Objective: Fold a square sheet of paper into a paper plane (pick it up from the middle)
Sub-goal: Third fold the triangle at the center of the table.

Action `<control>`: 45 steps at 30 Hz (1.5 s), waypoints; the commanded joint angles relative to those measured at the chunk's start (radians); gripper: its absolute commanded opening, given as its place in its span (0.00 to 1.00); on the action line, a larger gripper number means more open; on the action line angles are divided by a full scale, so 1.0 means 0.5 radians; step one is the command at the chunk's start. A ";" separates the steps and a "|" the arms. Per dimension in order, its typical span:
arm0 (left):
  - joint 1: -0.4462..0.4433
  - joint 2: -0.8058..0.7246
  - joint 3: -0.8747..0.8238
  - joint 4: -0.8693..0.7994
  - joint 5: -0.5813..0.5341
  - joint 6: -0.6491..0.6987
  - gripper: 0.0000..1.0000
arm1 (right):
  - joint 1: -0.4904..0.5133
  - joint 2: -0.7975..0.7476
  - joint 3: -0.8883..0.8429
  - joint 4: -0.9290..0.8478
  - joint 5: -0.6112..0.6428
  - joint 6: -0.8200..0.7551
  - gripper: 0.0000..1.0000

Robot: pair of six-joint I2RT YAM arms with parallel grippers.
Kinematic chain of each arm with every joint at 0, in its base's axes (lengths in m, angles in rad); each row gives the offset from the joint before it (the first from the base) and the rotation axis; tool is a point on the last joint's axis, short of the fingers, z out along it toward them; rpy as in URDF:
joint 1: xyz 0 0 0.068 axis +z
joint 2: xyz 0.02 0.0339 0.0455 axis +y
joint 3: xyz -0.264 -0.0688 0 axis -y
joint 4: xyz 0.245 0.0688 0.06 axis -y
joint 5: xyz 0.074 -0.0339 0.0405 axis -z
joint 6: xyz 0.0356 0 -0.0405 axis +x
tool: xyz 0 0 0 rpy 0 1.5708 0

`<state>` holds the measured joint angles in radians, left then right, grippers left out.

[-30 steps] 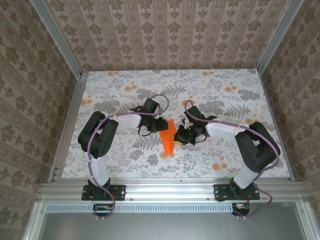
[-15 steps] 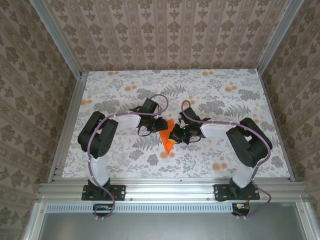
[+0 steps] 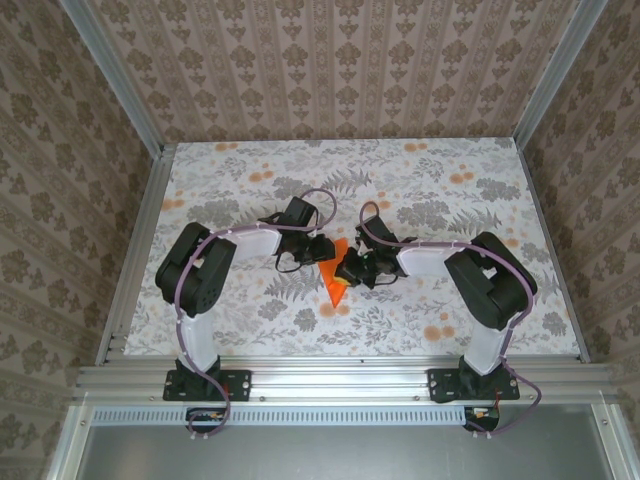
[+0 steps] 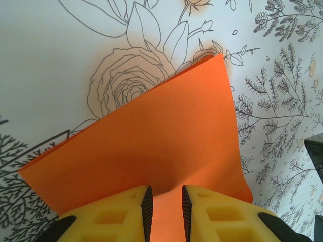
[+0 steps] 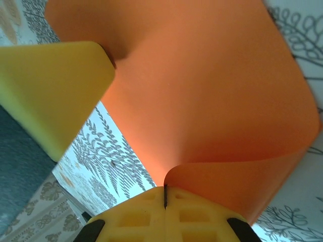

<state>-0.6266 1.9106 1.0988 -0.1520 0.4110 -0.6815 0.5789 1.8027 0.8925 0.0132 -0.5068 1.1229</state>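
You had one square sheet of paper [image 3: 334, 288], two hands and one table [image 3: 470, 200] in the work area.

**Sheet position.** In the top view, the bright orange sheet sat near the middle of the table, between the two hands. Its visible pointed end faced the near edge. The sheet was not flat: the right wrist view showed it [image 5: 202, 101] bent into a broad curve, with one edge curling down into the right hand.

**Left hand.** In the top view, the left hand [image 3: 318, 255] met the sheet at its far-left side. In the left wrist view, its two yellow fingers [image 4: 121, 214] stood almost together, with a narrow gap between them. The sheet [image 4: 151, 146] ran beneath that gap, so this hand [image 4: 164, 196] only held the sheet down at the near edge of that view. From there the paper spread outward over the flowered table [image 4: 50, 50], with one corner reaching toward a printed rose. One of its fingers [image 5: 55, 85] also appeared in the right wrist view, touching the upper left part of the sheet.

**Right hand.** In the top view, the right hand [image 3: 352, 272] met the sheet at its right side, just beside the left hand. In the right wrist view, the right hand [image 5: 165, 195] was fully closed. Only a thin dark seam showed between its yellow fingers, and the curled paper edge was pinched in that seam.

**Result.** Only the right hand gripped the one sheet; the left hand held it down from the opposite side.
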 commanded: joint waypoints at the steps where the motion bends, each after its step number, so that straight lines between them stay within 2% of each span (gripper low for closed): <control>1: 0.020 0.047 -0.047 -0.040 -0.027 0.000 0.25 | 0.011 0.051 -0.018 0.080 0.041 0.066 0.05; 13: 0.020 0.047 -0.045 -0.051 -0.024 0.006 0.25 | 0.011 0.079 0.031 -0.026 0.027 -0.048 0.08; 25: 0.020 0.051 -0.047 -0.049 -0.023 0.008 0.25 | 0.011 0.085 0.055 -0.058 -0.026 -0.110 0.17; 36: 0.020 0.051 -0.052 -0.048 -0.021 0.009 0.25 | 0.011 0.120 0.013 0.126 -0.095 -0.015 0.16; 45: 0.018 0.051 -0.056 -0.047 -0.018 0.004 0.25 | 0.011 0.128 0.013 0.087 -0.066 -0.036 0.17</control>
<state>-0.6266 1.9106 1.0950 -0.1482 0.4114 -0.6815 0.5789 1.8492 0.8978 0.0631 -0.5323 1.1034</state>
